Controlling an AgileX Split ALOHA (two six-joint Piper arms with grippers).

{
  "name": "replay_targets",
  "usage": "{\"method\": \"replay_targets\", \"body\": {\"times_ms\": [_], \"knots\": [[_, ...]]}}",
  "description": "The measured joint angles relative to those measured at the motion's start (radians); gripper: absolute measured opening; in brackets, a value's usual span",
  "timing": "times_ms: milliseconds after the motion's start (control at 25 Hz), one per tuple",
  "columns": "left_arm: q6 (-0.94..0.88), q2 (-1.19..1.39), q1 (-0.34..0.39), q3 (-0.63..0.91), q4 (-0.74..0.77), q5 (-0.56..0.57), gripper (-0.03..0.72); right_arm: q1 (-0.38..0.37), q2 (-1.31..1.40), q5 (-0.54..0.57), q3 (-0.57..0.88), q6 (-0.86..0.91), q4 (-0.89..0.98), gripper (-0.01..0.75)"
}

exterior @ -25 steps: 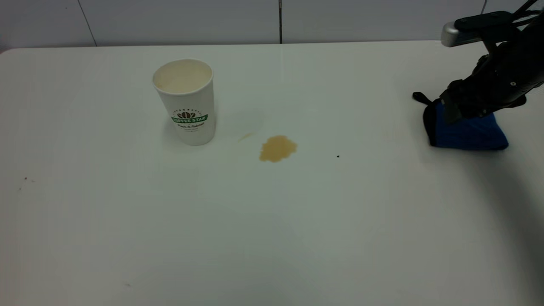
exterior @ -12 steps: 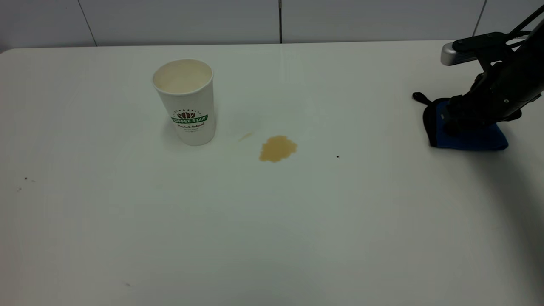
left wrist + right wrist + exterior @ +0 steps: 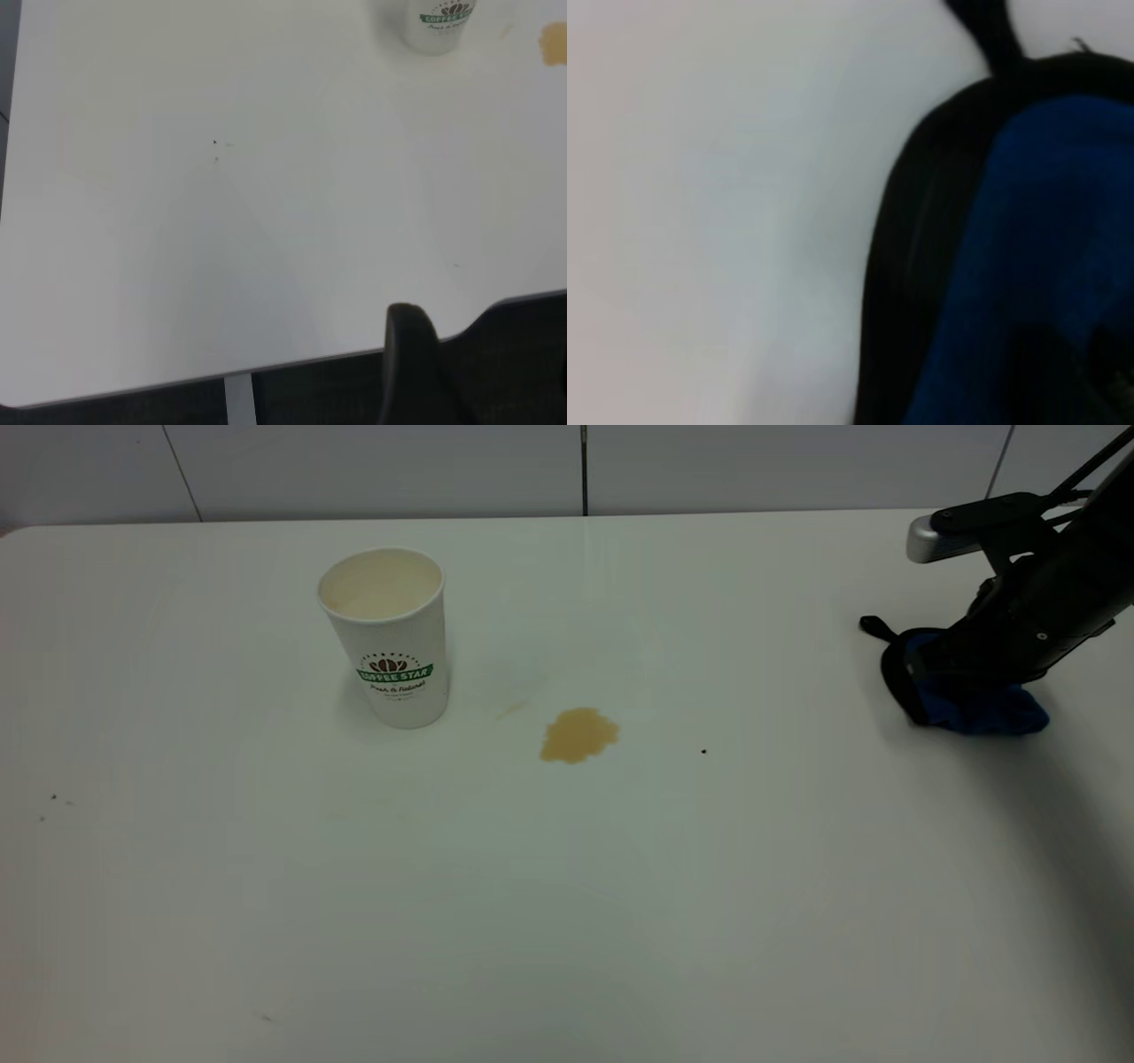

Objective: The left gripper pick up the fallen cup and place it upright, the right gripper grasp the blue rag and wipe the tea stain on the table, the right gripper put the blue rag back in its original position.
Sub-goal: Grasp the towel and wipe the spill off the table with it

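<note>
Clearly, "COFFEE STAR" shows green on the upright cup (image 3: 387, 638).

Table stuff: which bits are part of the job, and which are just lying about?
Job:
cup, upright
tea stain
blue rag
right gripper, down on the rag
table

Lying about:
dark speck
faint smear
</note>
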Motion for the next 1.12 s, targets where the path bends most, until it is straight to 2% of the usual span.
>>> {"method": "replay_targets", "body": {"times_ms": [320,600,1000,1120], "knots": [[0.0,0.0,0.0,0.0,0.0,0.0,0.429,0.207,0.073,0.1,-0.183,0.0,0.0,0.036],[0.0,0.0,0.0,0.0,0.0,0.0,0.429,0.347,0.145,0.199,-0.344,0.0,0.003,0.036],[0.0,0.0,0.0,0.0,0.0,0.0,0.429,0.496,0.149,0.34,-0.358,0.0,0.002,0.036],[0.0,0.0,0.0,0.0,0.0,0.0,0.429,0.525,0.149,0.423,-0.36,0.0,-0.031,0.036]]}}
